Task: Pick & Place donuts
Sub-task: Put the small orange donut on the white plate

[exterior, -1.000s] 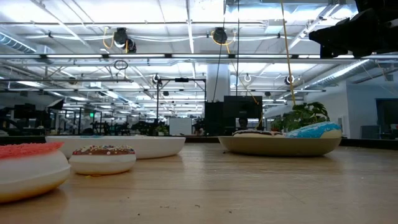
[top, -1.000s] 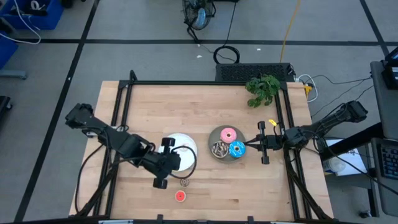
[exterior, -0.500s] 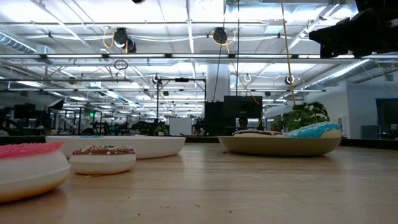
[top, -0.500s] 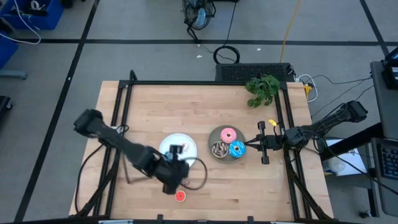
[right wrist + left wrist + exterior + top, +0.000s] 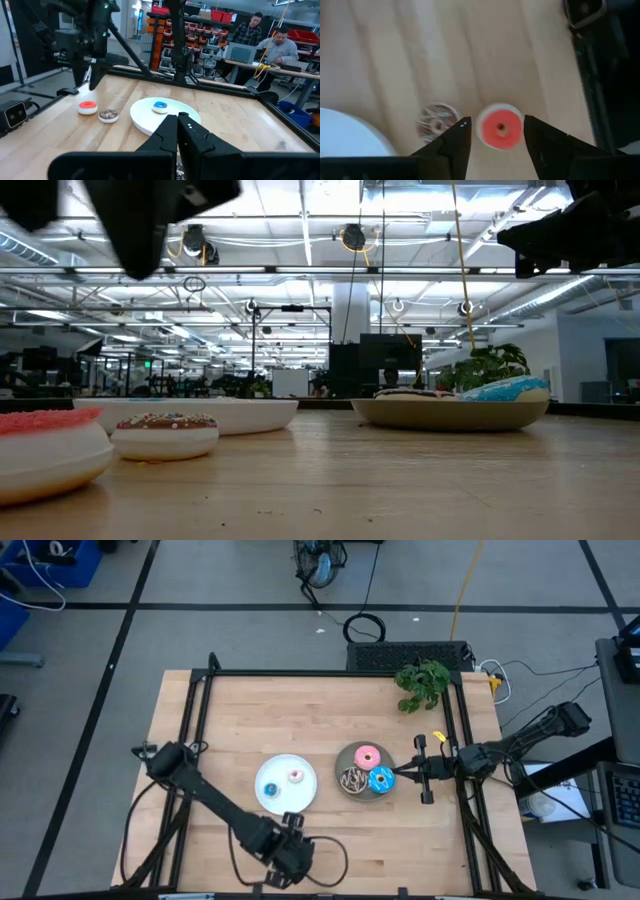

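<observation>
The left arm has swung away from the white plate (image 5: 303,790) and down to the front edge of the desk (image 5: 250,710). A second ago it was right over that plate. Now the left end effector (image 5: 493,131) hangs above the tiny red donut (image 5: 500,132), with its two fingers spread, one on each side of the ring. They are not touching it yet.

The tiny brown donut (image 5: 436,120) sits just beside the red one, still on the bare wood. From the top view the arm hides both of them.

On the white plate lie the tiny blue donut (image 5: 270,789) and the tiny white donut (image 5: 295,776). So two small rings look done, and I think the red one comes next. The brown one would come after.

The grey plate (image 5: 346,754) holds the pink donut (image 5: 367,756), the blue sprinkled donut (image 5: 381,780) and the brown sprinkled donut (image 5: 354,780). Nothing there has moved.

The right end effector (image 5: 412,776) waits just beside the grey plate, in the same spot as before. Its fingers are pressed together and hold nothing.

The left arm will need to go straight down so the red ring stays between its fingers. If it drifts, it could bump the brown ring away.
</observation>
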`<state>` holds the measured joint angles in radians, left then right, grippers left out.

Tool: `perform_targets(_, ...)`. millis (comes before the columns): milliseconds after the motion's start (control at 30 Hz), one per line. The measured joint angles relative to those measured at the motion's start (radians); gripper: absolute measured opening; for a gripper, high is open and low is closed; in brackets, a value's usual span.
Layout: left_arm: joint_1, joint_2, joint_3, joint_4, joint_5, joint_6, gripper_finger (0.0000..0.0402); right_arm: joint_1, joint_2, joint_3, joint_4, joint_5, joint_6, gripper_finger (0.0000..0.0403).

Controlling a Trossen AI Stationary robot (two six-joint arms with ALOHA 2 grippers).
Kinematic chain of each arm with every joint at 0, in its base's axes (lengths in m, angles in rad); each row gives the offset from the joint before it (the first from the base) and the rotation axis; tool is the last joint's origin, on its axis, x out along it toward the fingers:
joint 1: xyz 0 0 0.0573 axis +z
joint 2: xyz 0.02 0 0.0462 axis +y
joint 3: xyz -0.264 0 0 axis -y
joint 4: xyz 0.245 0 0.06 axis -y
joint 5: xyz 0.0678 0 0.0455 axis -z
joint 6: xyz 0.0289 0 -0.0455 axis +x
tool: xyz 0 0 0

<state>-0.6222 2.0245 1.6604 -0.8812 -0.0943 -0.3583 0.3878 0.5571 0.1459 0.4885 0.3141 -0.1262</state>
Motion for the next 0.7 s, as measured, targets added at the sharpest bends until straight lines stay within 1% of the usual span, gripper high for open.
perform_targets(133, -0.043, 0.011, 0.0, -0.01, 0.003, -0.065, 0.019, 0.0, 0.0, 0.0, 0.0, 0.0, 0.001, 0.0)
perform_targets(267, -0.09, 0.031, 0.0, 0.0, -0.017, -0.045, 0.018, 0.0, 0.0, 0.0, 0.01, 0.0, -0.003, 0.0)
perform_targets(367, -0.115, 0.048, 0.0, 0.013, -0.058, -0.028, 0.0167, 0.0, 0.0, 0.0, 0.019, 0.0, -0.033, 0.0)
perform_targets(567, -0.104, 0.09, 0.0, 0.021, -0.065, 0.009, 0.0153, 0.0, 0.0, 0.0, 0.073, 0.0, -0.045, 0.0)
perform_targets(700, -0.089, 0.118, 0.0, 0.022, -0.018, 0.013, 0.0161, 0.0, 0.0, 0.0, 0.075, -0.001, -0.046, 0.0)
